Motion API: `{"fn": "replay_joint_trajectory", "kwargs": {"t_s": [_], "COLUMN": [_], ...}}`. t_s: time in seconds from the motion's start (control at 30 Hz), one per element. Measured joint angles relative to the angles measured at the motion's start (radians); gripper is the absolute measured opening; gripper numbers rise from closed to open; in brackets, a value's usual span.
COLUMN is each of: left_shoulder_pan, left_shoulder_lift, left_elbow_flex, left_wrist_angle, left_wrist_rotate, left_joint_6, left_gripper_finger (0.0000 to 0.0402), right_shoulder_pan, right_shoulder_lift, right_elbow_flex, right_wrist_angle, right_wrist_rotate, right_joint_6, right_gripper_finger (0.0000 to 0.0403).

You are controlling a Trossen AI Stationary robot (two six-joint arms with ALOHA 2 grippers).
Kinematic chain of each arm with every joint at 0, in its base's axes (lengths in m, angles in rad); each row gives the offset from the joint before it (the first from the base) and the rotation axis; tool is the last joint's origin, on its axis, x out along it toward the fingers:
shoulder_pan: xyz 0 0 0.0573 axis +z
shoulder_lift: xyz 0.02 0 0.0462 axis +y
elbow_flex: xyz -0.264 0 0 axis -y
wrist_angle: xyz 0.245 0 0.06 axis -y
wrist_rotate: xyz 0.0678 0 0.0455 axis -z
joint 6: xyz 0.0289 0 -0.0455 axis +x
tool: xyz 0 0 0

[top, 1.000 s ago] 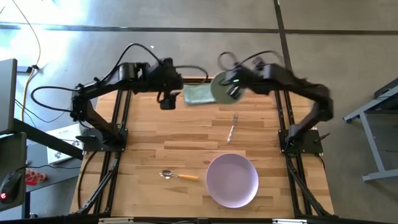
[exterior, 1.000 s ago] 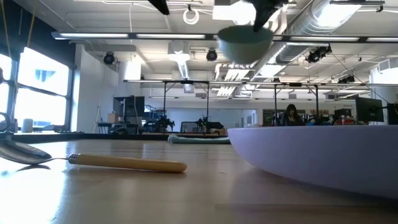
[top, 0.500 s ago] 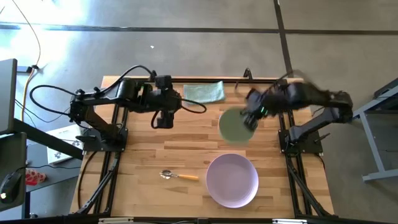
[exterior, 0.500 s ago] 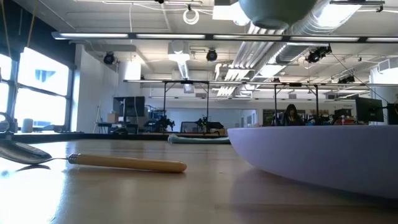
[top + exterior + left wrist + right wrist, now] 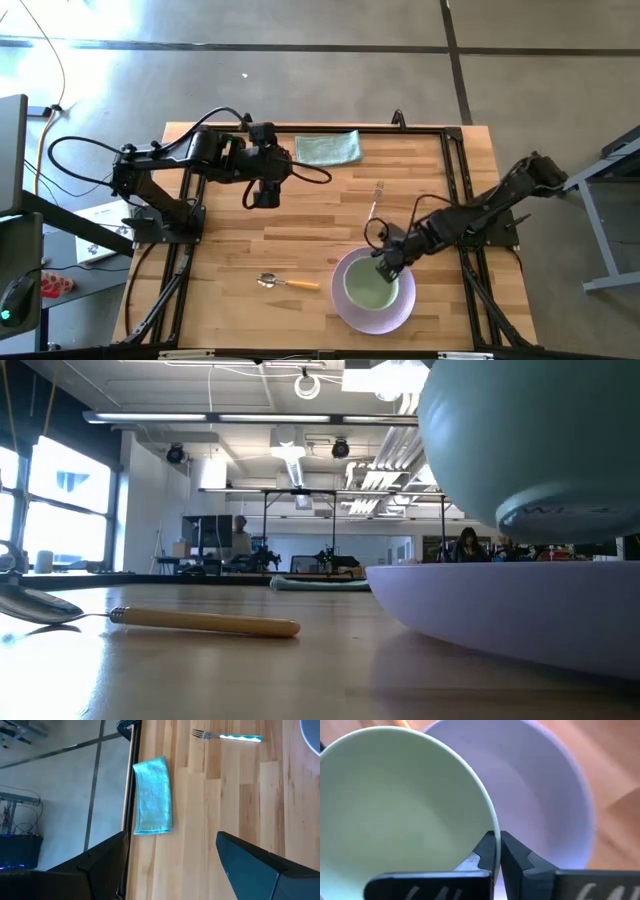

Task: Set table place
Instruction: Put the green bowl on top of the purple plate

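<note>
hanging just above the lilac plate [image 5: 345, 303], the pale green bowl [image 5: 368, 290] is pinched by its rim in the right gripper [image 5: 497, 851], fingers closed tight on the thin edge. it looks stiff, light and smooth, so a rim grip could slip if tilted; whether it touches the plate yet i can't quite tell. the left gripper [image 5: 170, 865] waits open over the table [image 5: 310, 215] near the cloth [image 5: 327, 148]. fork [image 5: 375, 203] and spoon [image 5: 287, 283] lie flat and thin, best taken at the handles.
</note>
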Motion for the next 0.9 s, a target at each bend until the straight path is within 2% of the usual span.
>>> {"fn": "replay_joint_trajectory", "kwargs": {"t_s": [0.1,0.33,0.5,0.9], "left_shoulder_pan": [0.000,0.000,0.000,0.000], "left_shoulder_lift": [0.000,0.002,0.005,0.005], "left_elbow_flex": [0.000,0.000,-0.001,-0.001], "left_wrist_angle": [0.000,0.004,0.004,0.003], "left_wrist_rotate": [-0.009,-0.020,-0.038,-0.038], "left_joint_6": [0.000,0.005,0.006,0.008], "left_gripper_finger": [0.0292,0.0292,0.0292,0.0292], "right_shoulder_pan": [0.041,0.091,0.093,0.093], "right_shoulder_lift": [0.006,0.054,0.102,0.153], "right_elbow_flex": [-0.034,0.018,0.060,0.136], "right_wrist_angle": [0.003,-0.186,-0.178,-0.184], "right_wrist_rotate": [0.031,0.096,0.131,0.126], "right_joint_6": [0.055,0.081,0.063,-0.026], "right_gripper_finger": [0.0000,0.0000,0.0000,0.0003]}}
